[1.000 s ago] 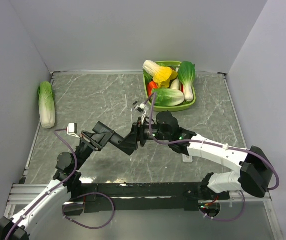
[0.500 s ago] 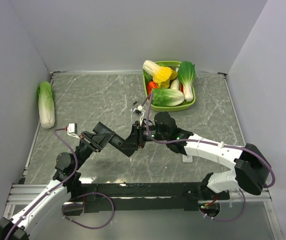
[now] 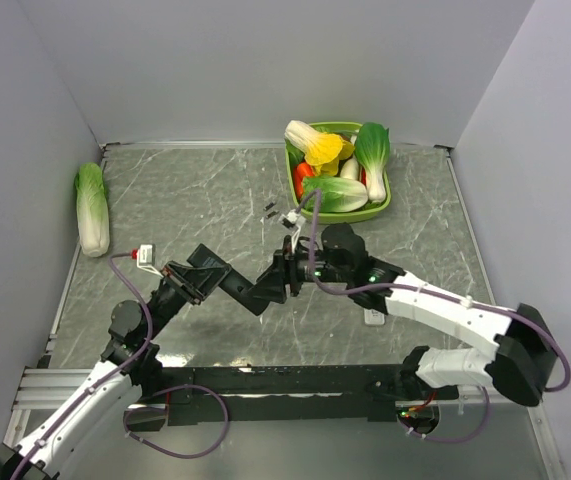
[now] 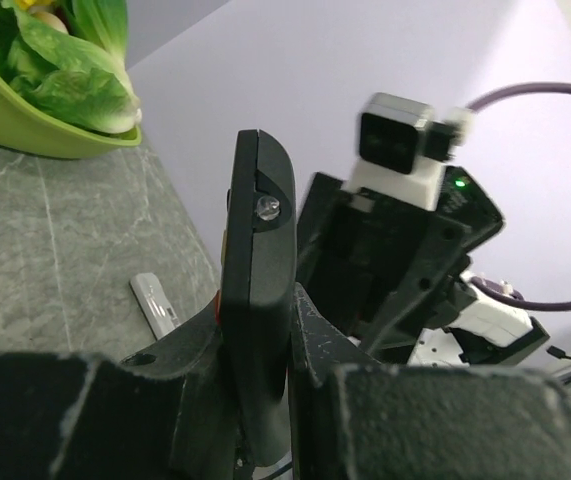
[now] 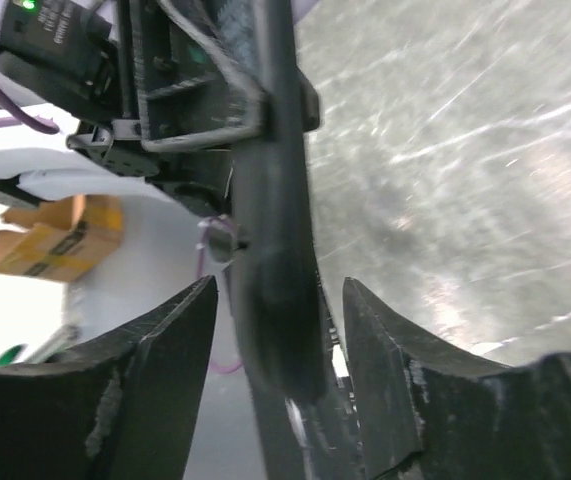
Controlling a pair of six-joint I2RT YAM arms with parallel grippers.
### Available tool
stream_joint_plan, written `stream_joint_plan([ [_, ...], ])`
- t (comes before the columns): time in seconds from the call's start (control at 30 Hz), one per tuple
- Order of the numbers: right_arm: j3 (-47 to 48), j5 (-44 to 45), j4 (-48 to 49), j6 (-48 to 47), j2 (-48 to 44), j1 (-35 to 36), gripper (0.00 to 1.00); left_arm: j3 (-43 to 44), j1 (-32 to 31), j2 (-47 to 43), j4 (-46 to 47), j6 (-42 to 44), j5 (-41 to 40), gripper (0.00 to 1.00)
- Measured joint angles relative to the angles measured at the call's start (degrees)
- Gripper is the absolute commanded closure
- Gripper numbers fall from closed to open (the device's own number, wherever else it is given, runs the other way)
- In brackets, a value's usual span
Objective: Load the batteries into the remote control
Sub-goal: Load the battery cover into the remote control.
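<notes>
The black remote control (image 4: 257, 300) stands edge-on, clamped between my left gripper's (image 4: 260, 370) jaws and held above the table. In the top view the left gripper (image 3: 263, 291) meets my right gripper (image 3: 289, 274) near the table's middle. In the right wrist view the remote (image 5: 275, 260) sits between the right gripper's (image 5: 280, 330) spread fingers (image 5: 165, 340), with a gap on each side. No blue batteries show in any view.
A green bowl (image 3: 379, 212) of vegetables stands at the back right. A cabbage (image 3: 92, 208) lies by the left wall. Two tiny dark bits (image 3: 268, 209) lie behind the grippers. A small white rectangular piece (image 3: 373, 317) lies under the right arm and also shows in the left wrist view (image 4: 155, 305).
The right arm's wrist has shifted a little to the right, away from the left gripper. The left gripper still holds the remote at about the same spot.
</notes>
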Motion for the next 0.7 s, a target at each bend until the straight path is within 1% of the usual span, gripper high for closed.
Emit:
stream_joint_plan([
  [0.03,0.00,0.81,-0.94,-1.14,-1.46,-0.07,0.30,0.46,0.00,-0.37,-1.40,0.46,-0.22,0.99],
  [0.1,0.02,1.97,-1.95,-2.95,-4.17,-0.20,0.25,1.14,-0.02,-0.57,-3.28,1.31,-0.44,0.99],
  [0.13,0.04,2.36,-2.21,-4.11,-5.31,-0.22,0.21,1.49,0.00,-0.68,-4.42,1.77,-0.63,0.99],
  [0.23,0.04,3.67,-2.86,-7.15,-7.85,-0.22,0.17,1.92,-0.02,-0.70,-5.90,2.08,-0.81,0.99],
  [0.4,0.04,7.23,-4.11,-12.31,-9.11,0.42,0.10,2.89,-0.02,-0.57,-8.98,2.40,-1.27,0.99],
  [0.47,0.04,10.45,-5.62,-15.52,-9.09,1.77,0.06,3.26,0.00,-0.33,-9.84,2.40,-1.70,0.99],
  [0.53,0.04,14.60,-7.17,-19.12,-8.70,4.33,0.05,3.89,-0.02,0.09,-12.07,2.36,-2.75,0.99],
  [0.6,0.09,20.20,-8.50,-23.41,-7.61,8.57,0.04,4.72,-0.02,0.59,-14.82,2.29,-3.91,0.99],
  [0.63,0.09,22.47,-8.72,-25.00,-6.91,10.25,0.01,5.09,-0.02,0.92,-16.06,2.21,-4.61,0.99],
  [0.7,0.09,27.82,-9.01,-28.52,-5.09,14.12,0.01,6.12,-0.02,1.57,-19.39,1.90,-6.23,0.99],
])
